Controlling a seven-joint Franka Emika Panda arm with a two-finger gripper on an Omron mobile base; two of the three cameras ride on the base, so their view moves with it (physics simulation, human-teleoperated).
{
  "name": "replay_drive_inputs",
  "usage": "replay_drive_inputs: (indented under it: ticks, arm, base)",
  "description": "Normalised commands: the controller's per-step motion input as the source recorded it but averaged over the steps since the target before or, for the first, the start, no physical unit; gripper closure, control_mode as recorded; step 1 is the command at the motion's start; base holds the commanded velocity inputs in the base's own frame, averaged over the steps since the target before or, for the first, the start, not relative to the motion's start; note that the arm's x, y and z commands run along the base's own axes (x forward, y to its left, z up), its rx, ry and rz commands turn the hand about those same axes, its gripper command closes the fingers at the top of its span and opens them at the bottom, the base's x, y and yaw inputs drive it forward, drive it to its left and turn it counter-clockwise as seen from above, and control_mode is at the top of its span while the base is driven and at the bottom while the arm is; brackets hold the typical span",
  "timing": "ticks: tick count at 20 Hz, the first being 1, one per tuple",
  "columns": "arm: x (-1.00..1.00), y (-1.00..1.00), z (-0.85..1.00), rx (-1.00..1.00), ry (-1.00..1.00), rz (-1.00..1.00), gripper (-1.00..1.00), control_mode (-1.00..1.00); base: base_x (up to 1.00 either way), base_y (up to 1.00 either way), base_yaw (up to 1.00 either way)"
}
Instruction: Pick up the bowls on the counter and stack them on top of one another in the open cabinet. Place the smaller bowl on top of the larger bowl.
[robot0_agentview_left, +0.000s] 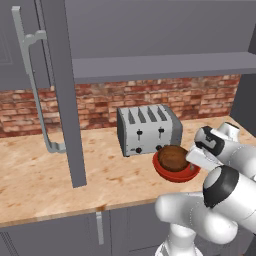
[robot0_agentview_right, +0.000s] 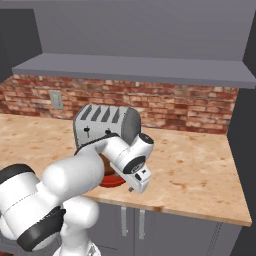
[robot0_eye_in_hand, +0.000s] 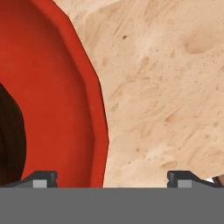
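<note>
While the hand (robot0_eye_in_hand: 112, 178) hangs spread wide and empty over the red bowl's rim, the red bowl sits on the table.

The tan wood-grain table (robot0_agentview_left: 40, 175) runs along a red brick wall (robot0_agentview_left: 30, 107) under the open cabinet (robot0_agentview_left: 160, 67), whose door (robot0_agentview_left: 62, 90) stands out over the table's left part. The brown bowl (robot0_agentview_left: 172, 156) lies inside the red bowl (robot0_agentview_left: 172, 173), just in front of the toaster (robot0_agentview_left: 147, 129) and near the table's front edge. Bare table (robot0_agentview_right: 200, 160) stretches to the right of the bowls as far as a dark side wall.
</note>
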Motion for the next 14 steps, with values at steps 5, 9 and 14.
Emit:
replay_drive_inputs:
  ticks: [5,9,14]
  arm:
    - [0.08,0.00,-0.06,0.02,0.00,0.00,-1.00,-1.00]
    - [0.15,0.02,-0.06,0.02,0.00,0.00,-1.00,-1.00]
    - [0.11,0.00,-0.08,0.02,0.00,0.00,-1.00,-1.00]
  base:
    - [0.00,0.00,0.00]
    - [0.00,0.00,0.00]
    - [0.00,0.00,0.00]
